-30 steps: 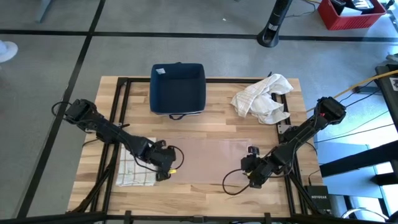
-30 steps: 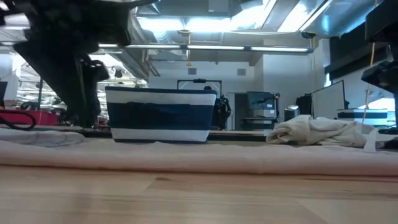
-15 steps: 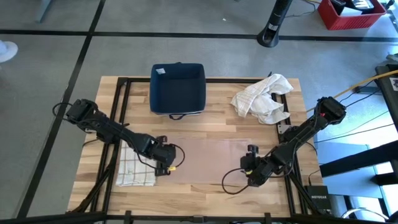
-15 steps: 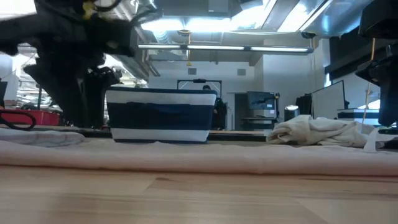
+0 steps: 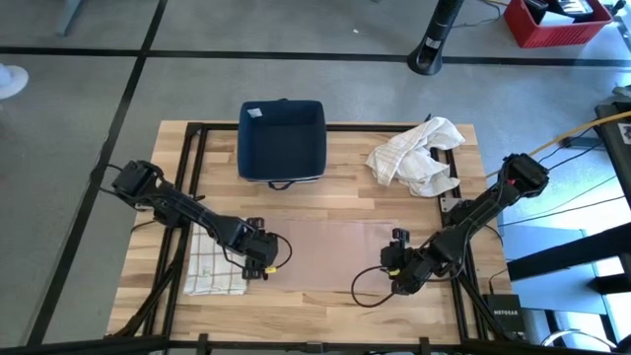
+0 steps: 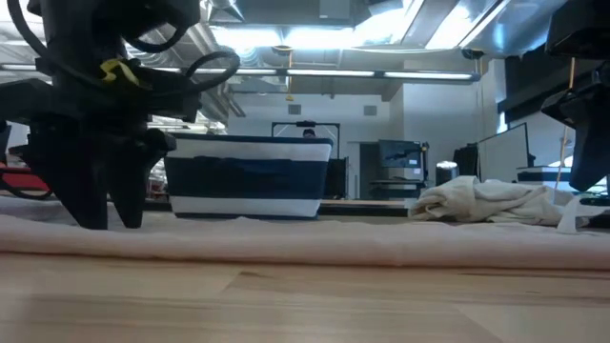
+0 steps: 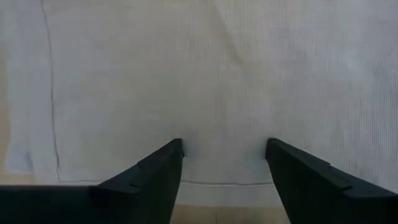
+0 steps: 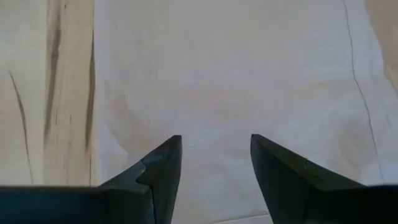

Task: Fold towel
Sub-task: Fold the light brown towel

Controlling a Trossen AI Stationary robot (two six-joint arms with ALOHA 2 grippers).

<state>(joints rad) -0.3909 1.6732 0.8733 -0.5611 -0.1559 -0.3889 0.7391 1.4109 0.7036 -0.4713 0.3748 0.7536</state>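
Note:
A pale beige towel (image 5: 335, 254) lies spread flat on the middle of the table. My left gripper (image 5: 258, 268) stands open at about the middle of the towel's left edge. In the left wrist view (image 7: 224, 146) its fingers straddle cloth just inside the hem (image 7: 217, 183). My right gripper (image 5: 397, 281) is open over about the middle of the towel's right edge. The right wrist view (image 8: 216, 140) shows cloth between its fingers and bare wood beside the towel's edge (image 8: 93, 93). I cannot tell whether it touches the towel. My left gripper comes at the towel from above, fingers pointing down and spread apart. In the low view its fingertips (image 6: 91, 217) reach the cloth's upper surface (image 6: 172, 233) near the middle of the left edge. Nothing is pinched, and the towel lies flat on the table.
A folded towel with brown checks (image 5: 212, 264) lies at the table's left near side, beside my left gripper. A navy basket (image 5: 282, 138) stands at the far edge. A heap of white towels (image 5: 419, 153) lies at the far right. Cables loop near both grippers.
My left gripper has come down onto the beige towel: in the low view it hung higher a second ago, and its open fingers now reach the cloth. The towel has kept flat and in place.

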